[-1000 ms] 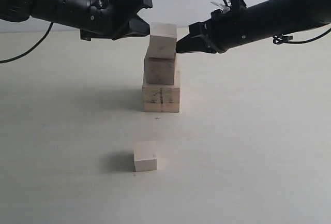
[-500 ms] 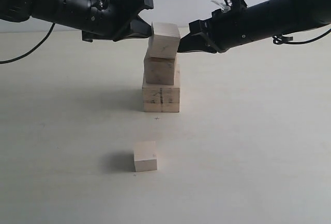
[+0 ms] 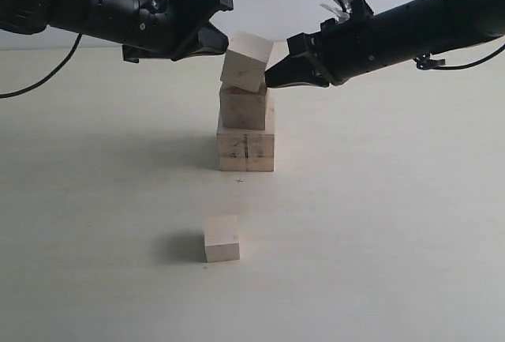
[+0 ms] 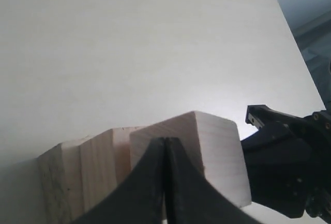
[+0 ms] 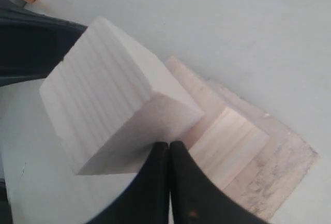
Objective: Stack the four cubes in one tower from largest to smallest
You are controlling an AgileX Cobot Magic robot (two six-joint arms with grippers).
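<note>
— Leaning at upper centre, the top cube (image 3: 247,62) sits crooked on the stack (image 3: 246,140); the claws?
— Left claw (image 4: 164,144) and right claw (image 3: 272,77) both pinched closed, empty (flanking it); smallest cube (image 3: 222,238) lower centre.

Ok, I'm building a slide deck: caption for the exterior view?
Left end effector and right end effector, both shut, flank a tilted cube atop two stacked cubes; the smallest cube sits apart.
</note>
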